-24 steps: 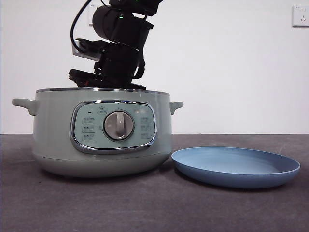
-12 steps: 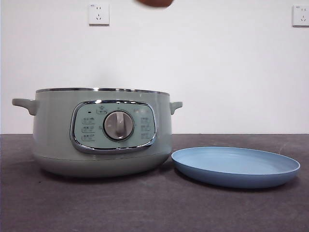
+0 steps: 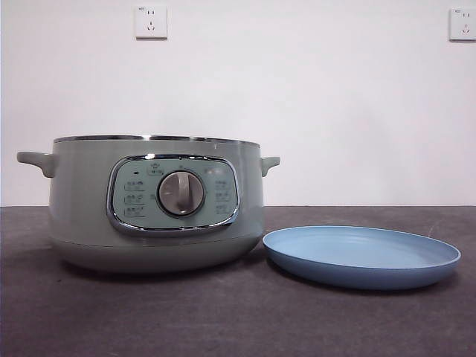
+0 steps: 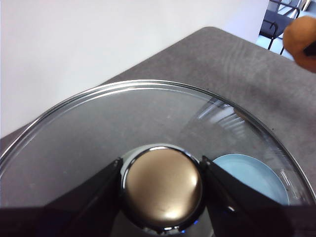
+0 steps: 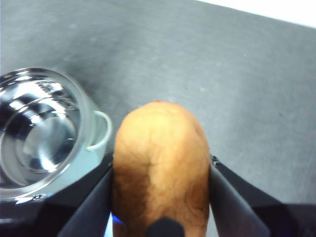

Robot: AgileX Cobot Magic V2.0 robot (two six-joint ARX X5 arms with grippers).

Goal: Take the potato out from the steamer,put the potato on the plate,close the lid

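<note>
The pale-green steamer (image 3: 156, 201) stands open at the left of the table, with no lid on it. The light-blue plate (image 3: 362, 256) lies empty beside it on the right. Both arms are out of the front view. My right gripper (image 5: 160, 170) is shut on the orange-brown potato (image 5: 160, 158) and holds it high over the table, with the open steamer (image 5: 39, 133) below and to one side. My left gripper (image 4: 162, 183) is shut on the shiny knob (image 4: 163, 190) of the glass lid (image 4: 98, 128) and holds it in the air. The plate (image 4: 247, 175) shows through the glass. The potato (image 4: 302, 37) shows in a corner of the left wrist view.
The dark grey table (image 3: 238, 320) runs to a white wall with two sockets (image 3: 151, 21) (image 3: 462, 24). A dark chair frame (image 4: 276, 19) stands beyond the table's far corner in the left wrist view.
The arm that reached into the steamer has risen out of the front view, taking the potato up with it. The steamer and plate have not moved.
</note>
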